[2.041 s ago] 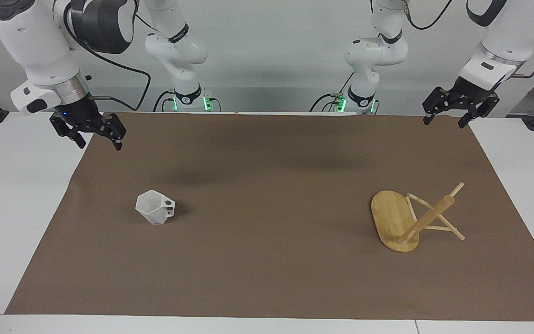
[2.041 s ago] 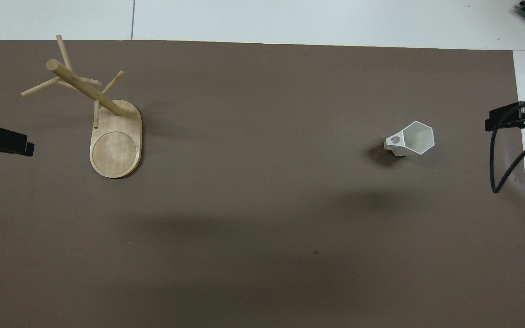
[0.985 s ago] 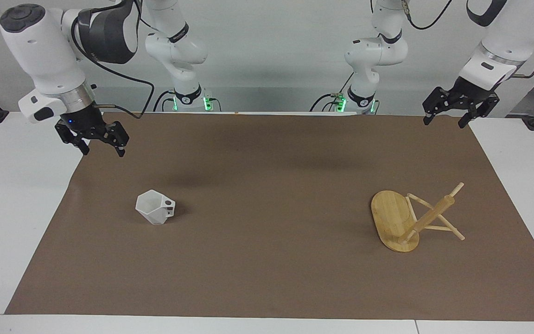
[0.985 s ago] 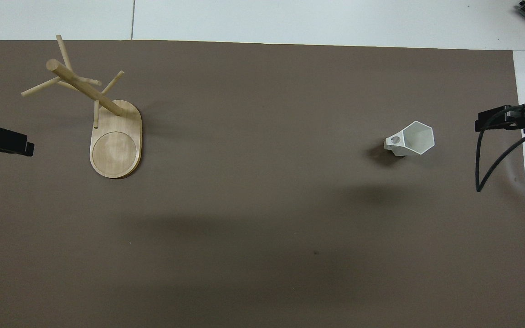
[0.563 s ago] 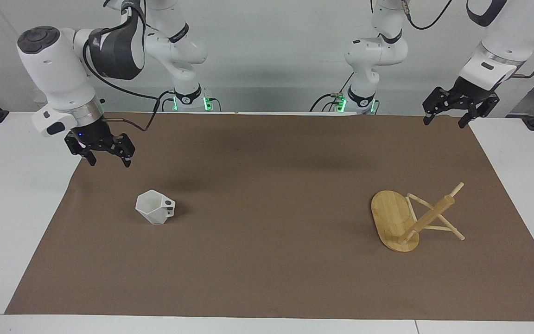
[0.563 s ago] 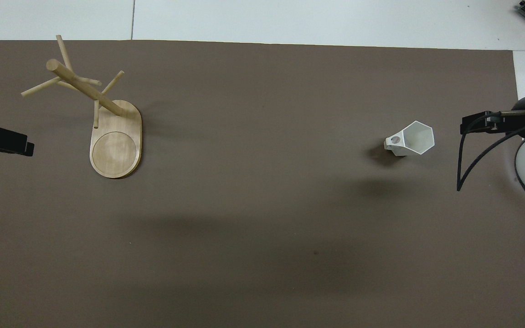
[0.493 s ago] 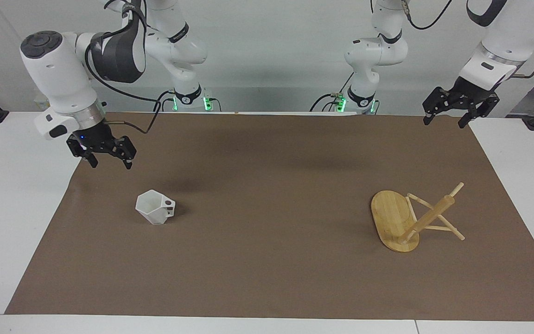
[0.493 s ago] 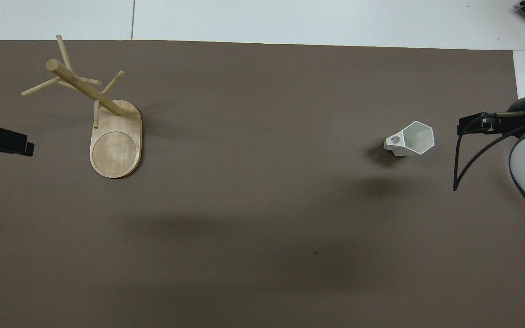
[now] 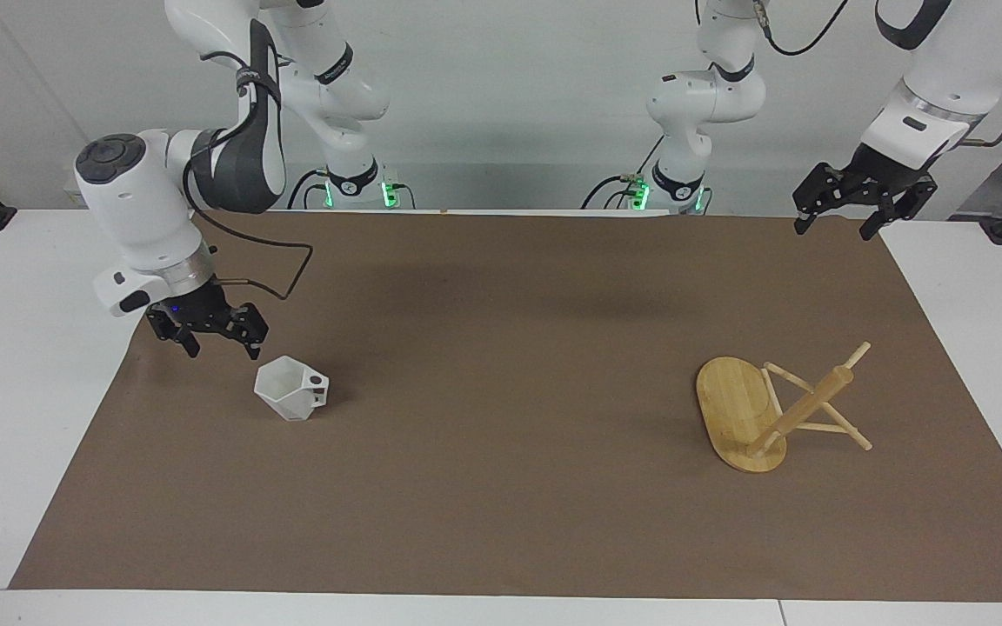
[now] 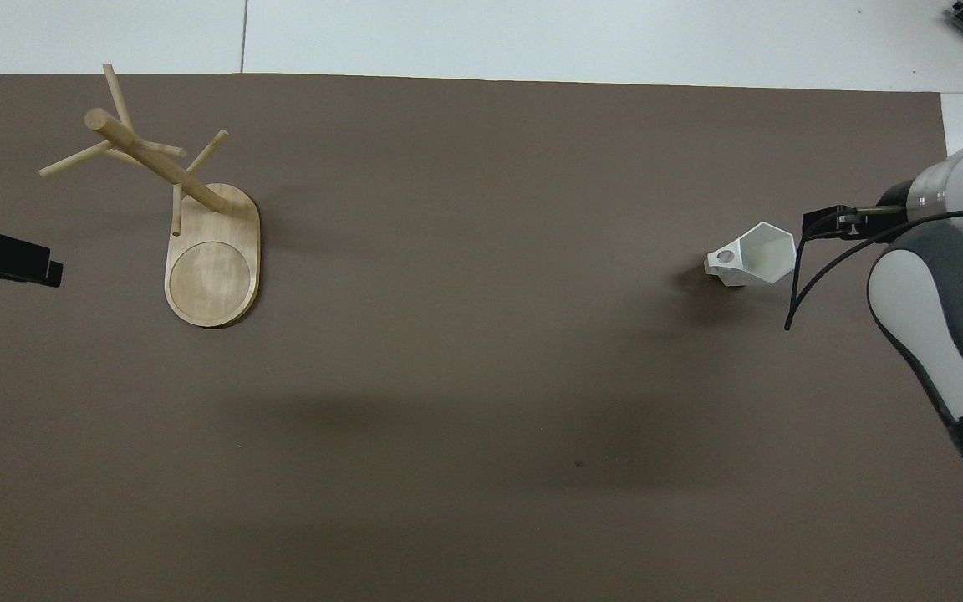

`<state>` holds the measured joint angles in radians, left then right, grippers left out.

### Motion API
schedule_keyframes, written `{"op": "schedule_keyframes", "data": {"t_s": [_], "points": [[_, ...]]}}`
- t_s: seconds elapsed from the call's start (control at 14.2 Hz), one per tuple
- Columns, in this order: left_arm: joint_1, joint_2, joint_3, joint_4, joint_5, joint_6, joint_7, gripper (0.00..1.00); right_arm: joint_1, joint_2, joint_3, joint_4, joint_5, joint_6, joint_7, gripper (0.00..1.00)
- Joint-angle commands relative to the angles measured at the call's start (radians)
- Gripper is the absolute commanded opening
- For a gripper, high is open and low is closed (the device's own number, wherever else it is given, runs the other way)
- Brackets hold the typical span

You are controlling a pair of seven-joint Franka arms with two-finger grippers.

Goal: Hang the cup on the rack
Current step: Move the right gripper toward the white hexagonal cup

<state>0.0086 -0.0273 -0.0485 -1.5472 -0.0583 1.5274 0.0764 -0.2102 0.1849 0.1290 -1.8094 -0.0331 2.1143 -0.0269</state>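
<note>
The white faceted cup [image 9: 290,389] stands upright on the brown mat, toward the right arm's end, with its handle turned toward the middle of the table. It also shows in the overhead view [image 10: 756,255]. My right gripper [image 9: 221,348] is open and empty, in the air, higher than the cup and to its side, over the mat's edge. The bamboo rack [image 9: 771,409] stands upright on its oval base toward the left arm's end, with bare pegs; it also shows in the overhead view [image 10: 189,217]. My left gripper [image 9: 833,231] is open and empty, waiting high over the mat's side edge.
The brown mat [image 9: 501,487] covers most of the white table [image 9: 23,391]. The right arm's black cable [image 10: 799,284] hangs in a loop next to the cup. Nothing else lies on the mat.
My right gripper has come down and moved a little toward the cup. The left arm, the cup and the rack have not moved.
</note>
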Motion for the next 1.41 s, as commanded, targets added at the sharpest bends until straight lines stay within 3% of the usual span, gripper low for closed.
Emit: {"op": "schedule_keyframes", "data": {"t_s": [0.0, 0.56, 1.34], "points": [[0.002, -0.011, -0.002, -0.010, 0.014, -0.010, -0.009, 1.00, 0.002, 0.014, 0.004, -0.018, -0.011, 0.039, 0.025, 1.00], [0.002, -0.011, -0.002, -0.010, 0.014, -0.010, -0.009, 1.00, 0.005, 0.060, 0.004, -0.064, -0.011, 0.165, 0.030, 1.00], [0.002, -0.011, -0.002, -0.010, 0.014, -0.010, -0.009, 1.00, 0.011, 0.096, 0.004, -0.073, -0.011, 0.191, 0.030, 1.00]]}}
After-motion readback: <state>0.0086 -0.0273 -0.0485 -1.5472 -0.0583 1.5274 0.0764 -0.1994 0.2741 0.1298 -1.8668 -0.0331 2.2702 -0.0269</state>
